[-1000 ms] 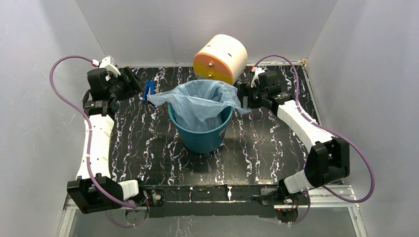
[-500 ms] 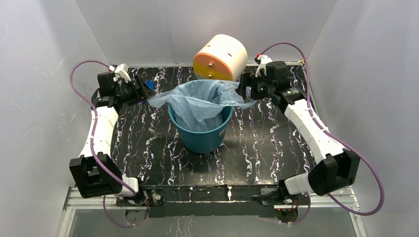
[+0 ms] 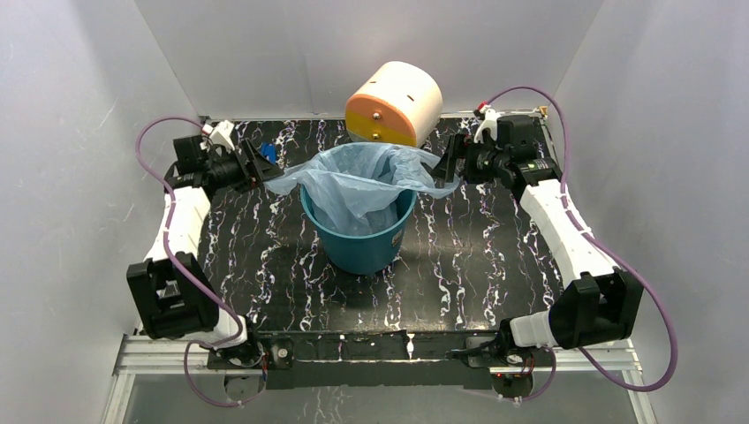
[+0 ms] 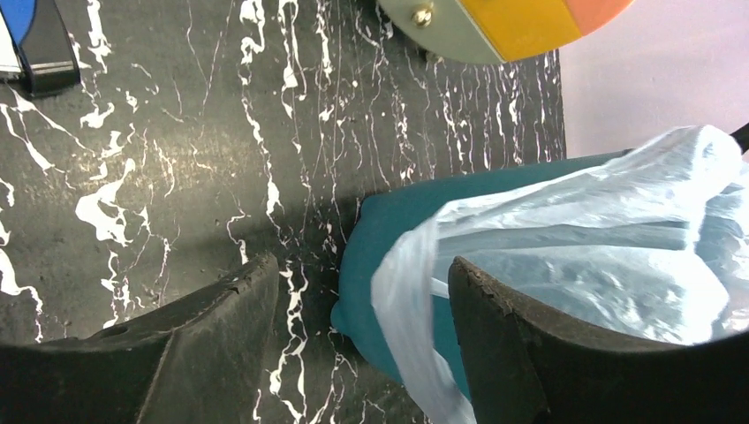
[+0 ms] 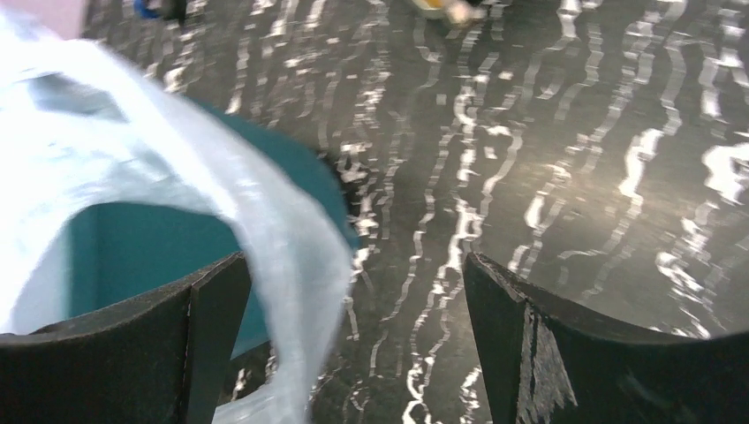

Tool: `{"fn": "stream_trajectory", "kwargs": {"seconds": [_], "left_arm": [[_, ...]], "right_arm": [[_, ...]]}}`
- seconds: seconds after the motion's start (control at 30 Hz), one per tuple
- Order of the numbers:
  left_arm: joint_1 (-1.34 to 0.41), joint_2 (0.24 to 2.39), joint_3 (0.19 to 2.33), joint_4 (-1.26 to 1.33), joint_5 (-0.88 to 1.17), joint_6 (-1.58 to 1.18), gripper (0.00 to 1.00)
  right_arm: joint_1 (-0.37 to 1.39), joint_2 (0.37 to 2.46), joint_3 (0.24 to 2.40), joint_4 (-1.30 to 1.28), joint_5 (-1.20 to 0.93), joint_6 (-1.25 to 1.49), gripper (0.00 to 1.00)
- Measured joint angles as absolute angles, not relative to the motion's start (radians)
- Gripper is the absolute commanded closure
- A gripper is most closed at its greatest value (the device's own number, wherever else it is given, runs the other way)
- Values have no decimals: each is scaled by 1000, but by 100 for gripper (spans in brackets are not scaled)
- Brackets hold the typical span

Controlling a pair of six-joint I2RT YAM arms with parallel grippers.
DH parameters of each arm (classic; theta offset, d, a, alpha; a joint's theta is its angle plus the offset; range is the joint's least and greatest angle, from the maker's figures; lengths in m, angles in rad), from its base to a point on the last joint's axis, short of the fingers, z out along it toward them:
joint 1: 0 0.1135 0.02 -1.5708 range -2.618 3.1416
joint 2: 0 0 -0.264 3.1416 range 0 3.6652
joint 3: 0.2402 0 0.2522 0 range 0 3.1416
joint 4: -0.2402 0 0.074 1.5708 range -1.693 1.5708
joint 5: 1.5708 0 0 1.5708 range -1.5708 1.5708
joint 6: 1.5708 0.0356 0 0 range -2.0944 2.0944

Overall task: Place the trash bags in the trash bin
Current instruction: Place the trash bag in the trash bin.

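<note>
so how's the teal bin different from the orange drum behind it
Colour: the bin is teal, the drum cream with an orange end. Pose: the bin stands upright, top open; the drum looks tipped on its side, closed end toward the arms. Load: the bin has the blue bag draped in it, the drum carries nothing. Both are round and sit on the table.

The left gripper (image 4: 362,269) has its two dark fingers (image 4: 203,344) spread wide, closed on nothing. Beyond them stands the teal bin (image 4: 389,221) on the black, white-veined table (image 4: 177,132). The pale blue bag (image 4: 583,238) drapes over the bin's rim, one fold hanging just beside the right-hand finger. The cream and orange drum (image 4: 503,22) lies at the top edge, and a blue and black object (image 4: 31,35) at the top left corner.
</note>
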State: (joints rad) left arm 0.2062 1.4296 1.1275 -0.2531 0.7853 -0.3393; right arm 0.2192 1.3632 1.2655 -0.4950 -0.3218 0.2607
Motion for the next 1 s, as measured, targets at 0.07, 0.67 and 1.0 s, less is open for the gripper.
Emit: {"fn": "stream_trajectory", "kwargs": {"seconds": [0.07, 0.67, 1.0], "left_arm": [[209, 1467, 1144, -287, 802, -310, 32], [203, 1483, 1051, -303, 889, -221, 43], [194, 1446, 893, -229, 828, -269, 46]], "right_arm": [[216, 1363, 1266, -486, -405, 264, 1], [146, 1481, 1245, -552, -691, 224, 20], [157, 1674, 1150, -498, -731, 284, 23]]}}
